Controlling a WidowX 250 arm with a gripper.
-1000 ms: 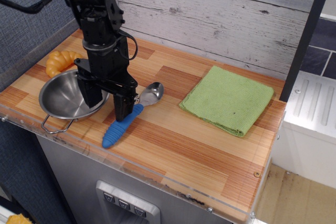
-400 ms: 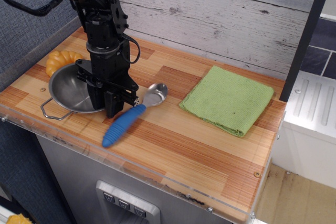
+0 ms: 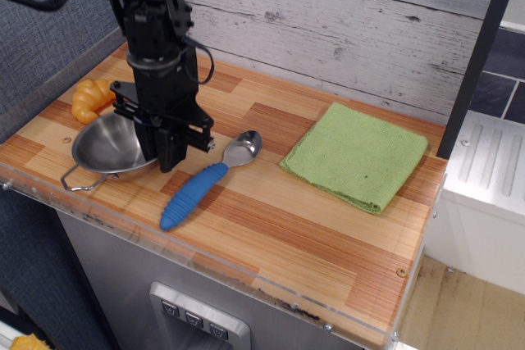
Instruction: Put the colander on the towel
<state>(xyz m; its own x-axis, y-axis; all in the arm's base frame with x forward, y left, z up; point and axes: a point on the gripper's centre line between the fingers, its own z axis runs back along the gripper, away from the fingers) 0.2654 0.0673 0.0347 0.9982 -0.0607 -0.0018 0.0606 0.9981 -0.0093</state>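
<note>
Since a second ago my gripper (image 3: 164, 156) has pinched the colander (image 3: 107, 147) rim and tilted it up, so I can carry it to the towel (image 3: 354, 154).

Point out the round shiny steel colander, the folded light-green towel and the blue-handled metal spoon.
Round shiny steel colander (image 3: 105, 147): camera view, inner bowl surface.
Folded light-green towel (image 3: 357, 154): camera view, cloth's middle.
Blue-handled metal spoon (image 3: 191, 196): camera view, ribbed blue handle.

shiny steel colander (image 3: 105, 147), soft matt cloth towel (image 3: 355, 154), smooth wood counter (image 3: 271, 227)
</note>
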